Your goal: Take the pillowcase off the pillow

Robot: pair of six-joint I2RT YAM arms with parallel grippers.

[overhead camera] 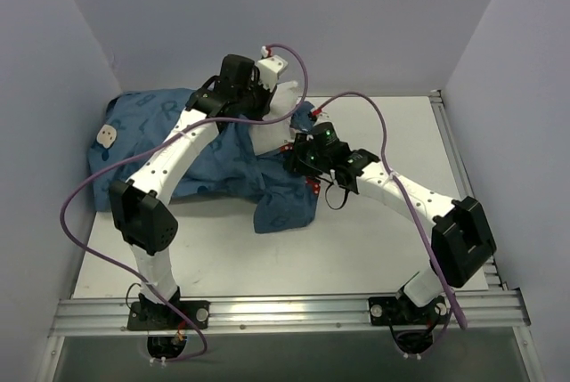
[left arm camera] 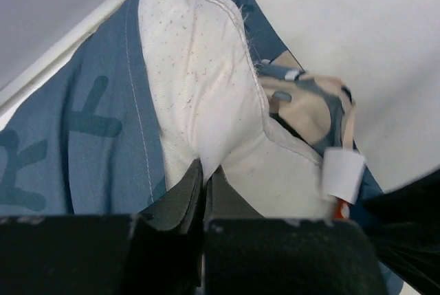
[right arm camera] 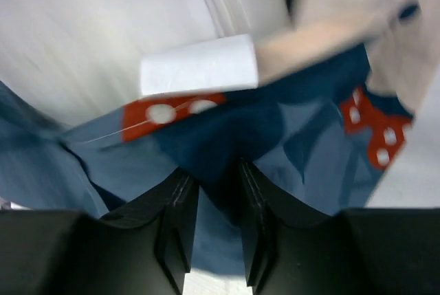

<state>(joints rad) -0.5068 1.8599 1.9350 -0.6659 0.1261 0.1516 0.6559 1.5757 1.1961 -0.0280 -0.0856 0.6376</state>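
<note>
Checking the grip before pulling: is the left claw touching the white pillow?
Touching. The left wrist view shows the left claw pinching a fold of the pillow.

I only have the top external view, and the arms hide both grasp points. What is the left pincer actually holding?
Observer: In the left wrist view, the left pincer is shut on a fold of the white pillow, not on blue fabric.
Operator: And the right one?
Observer: The right pincer is closing on the blue pillowcase, with fabric bunched in its grip.
Operator: Any landmark close to that grasp?
Observer: A red dotted bow printed on the fabric shows on the right side of the right wrist picture, a little above the grasp.
</note>
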